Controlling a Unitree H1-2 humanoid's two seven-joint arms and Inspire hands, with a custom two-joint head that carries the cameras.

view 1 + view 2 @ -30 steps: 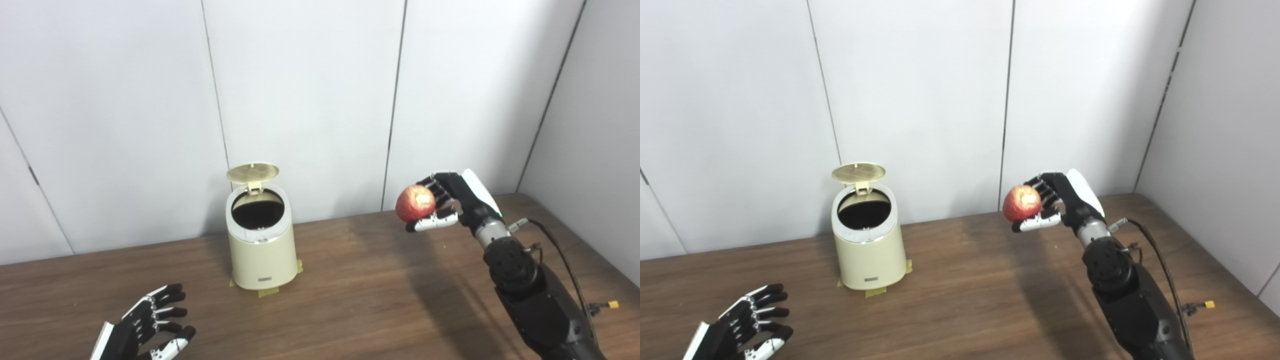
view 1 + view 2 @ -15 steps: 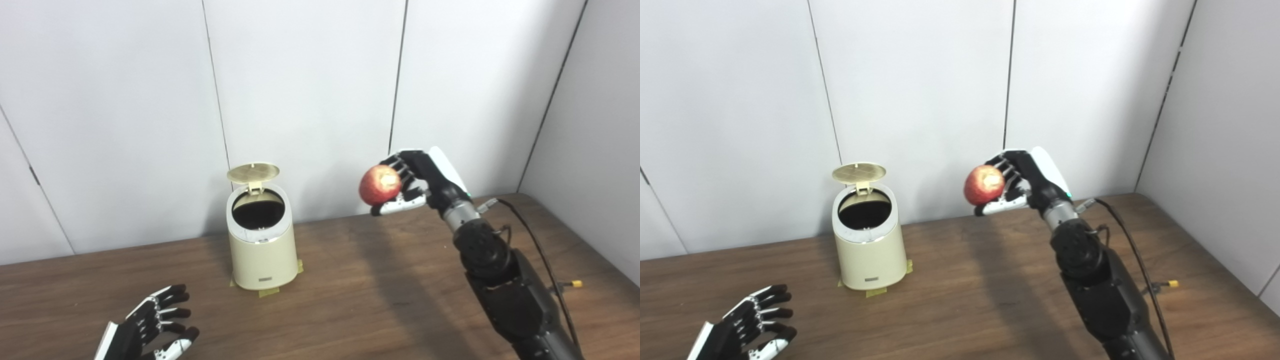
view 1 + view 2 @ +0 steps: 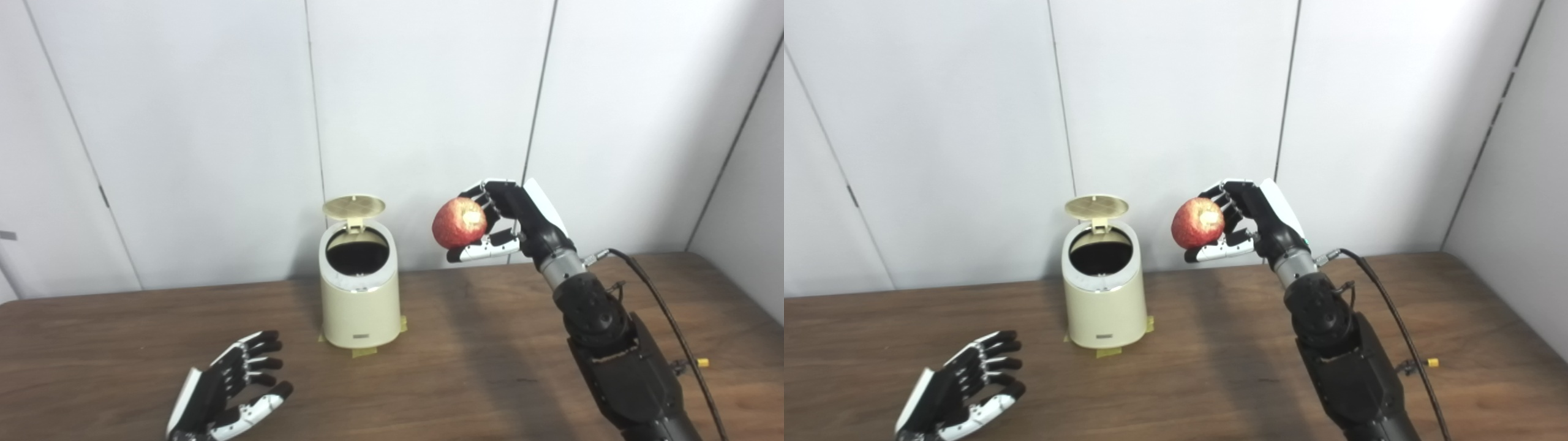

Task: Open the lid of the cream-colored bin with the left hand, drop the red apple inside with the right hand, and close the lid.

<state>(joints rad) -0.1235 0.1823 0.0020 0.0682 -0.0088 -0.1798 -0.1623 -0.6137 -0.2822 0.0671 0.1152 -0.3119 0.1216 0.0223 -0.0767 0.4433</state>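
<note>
Since the earlier frame, right hand [image 3: 514, 220] has carried the apple [image 3: 458, 222] leftward, closer to the bin [image 3: 360, 294]; it grips the fruit in the air, up and to the right of the opening. Lid [image 3: 354, 206] stands raised at the back. Left hand [image 3: 229, 395] hovers over the table [image 3: 122, 343], fingers spread, holding nothing.

One cream-colored bin [image 3: 359, 288] with one raised lid [image 3: 354, 206] stands on one wooden table [image 3: 490, 380]. One red apple [image 3: 458, 222] is present. Two robot hands appear: a left hand [image 3: 229, 398] and a right hand [image 3: 511, 222].
</note>
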